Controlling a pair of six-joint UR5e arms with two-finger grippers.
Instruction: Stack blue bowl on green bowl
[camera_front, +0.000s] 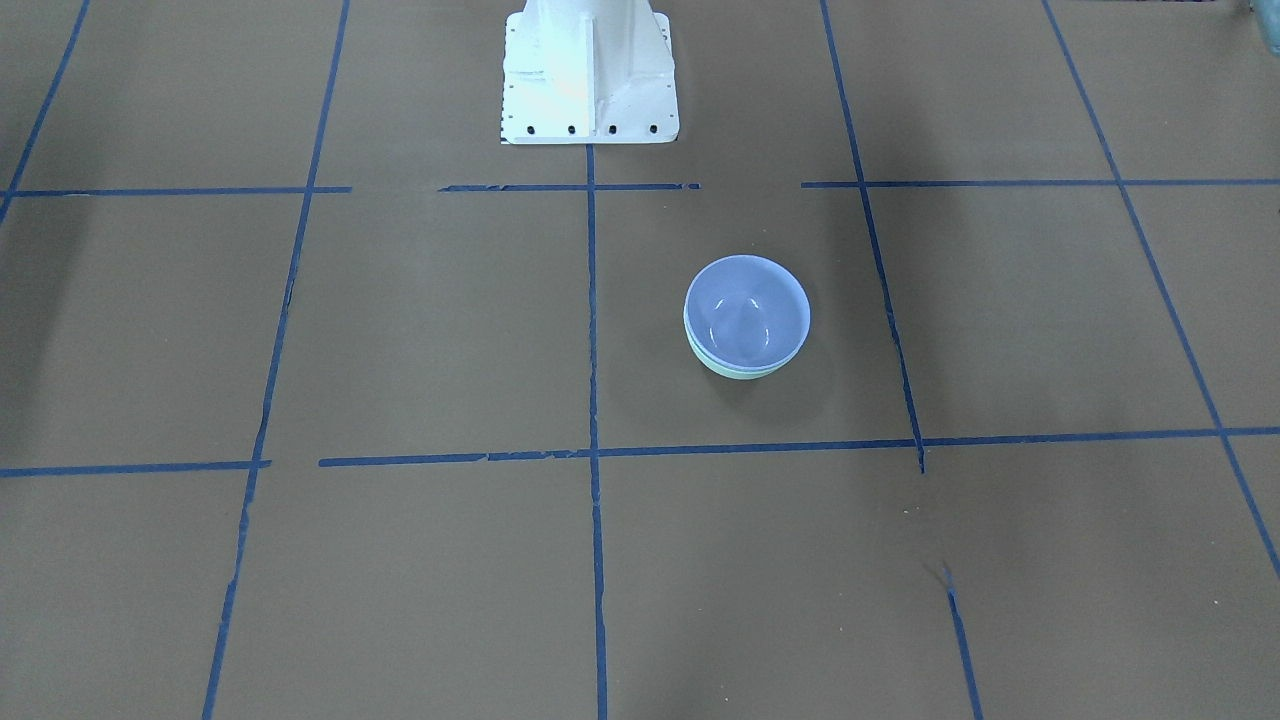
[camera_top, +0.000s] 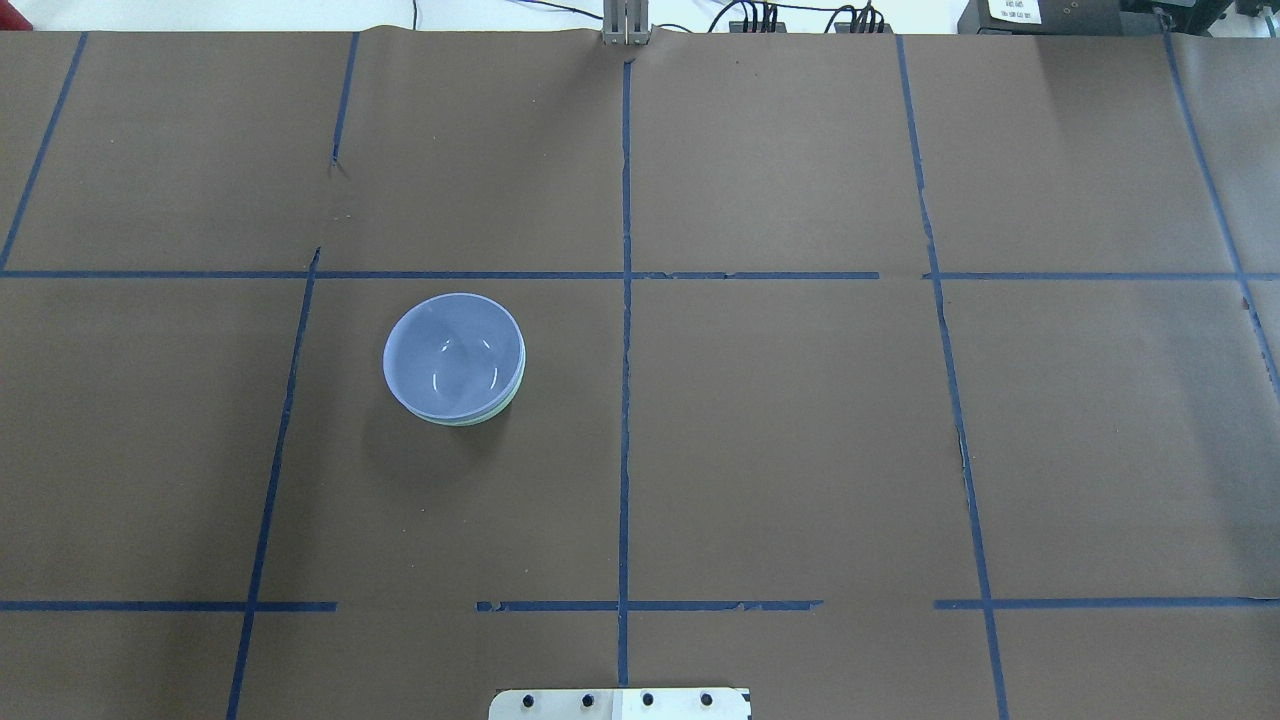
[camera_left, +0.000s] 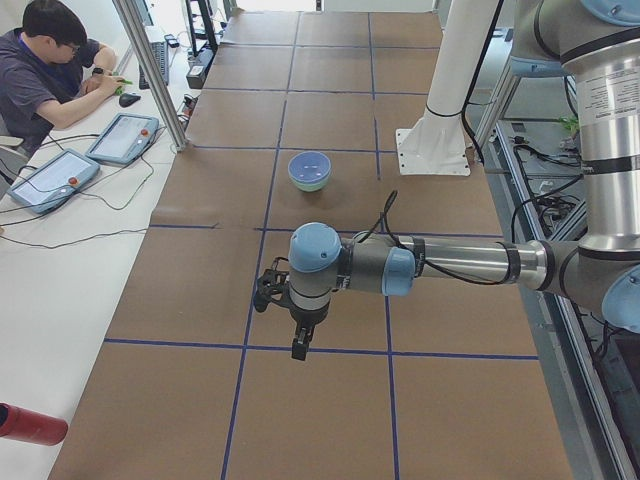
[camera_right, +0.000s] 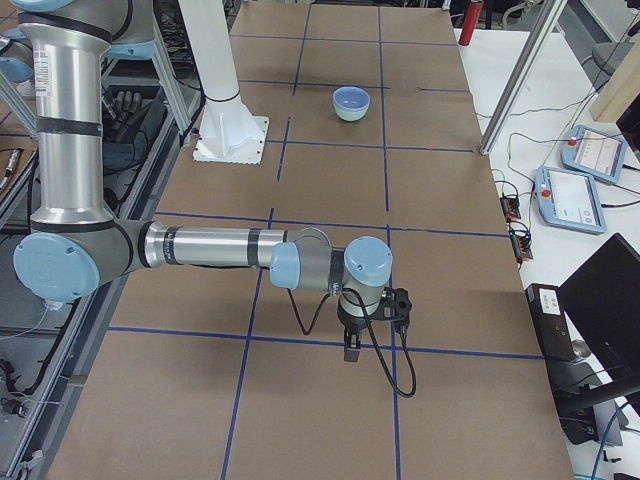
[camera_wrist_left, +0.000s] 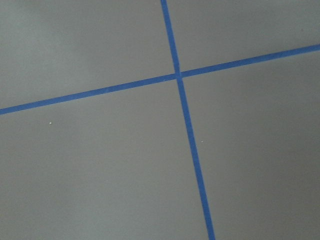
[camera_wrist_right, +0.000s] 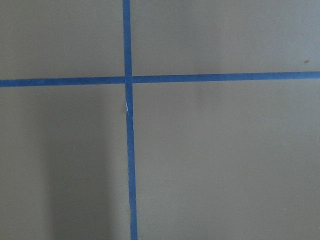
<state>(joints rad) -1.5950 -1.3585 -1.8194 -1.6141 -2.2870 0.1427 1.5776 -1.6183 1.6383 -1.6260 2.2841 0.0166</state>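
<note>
You see the blue bowl (camera_front: 747, 310) nested in the green bowl (camera_front: 738, 373) on the surface (camera_front: 400, 350). The left hand (camera_left: 298, 349) and right hand (camera_right: 352, 351) hang far off, seemingly empty; you cannot tell how open they are.

Six cameras around one table
The table (camera_top: 800, 450) is viewed steeply from opposite sides, lengthwise from both ends, and closely downward from each wrist.

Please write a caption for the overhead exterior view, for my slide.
Glossy periwinkle-blue bowl nested in a pale mint-green bowl on a brown, blue-taped table.
</note>
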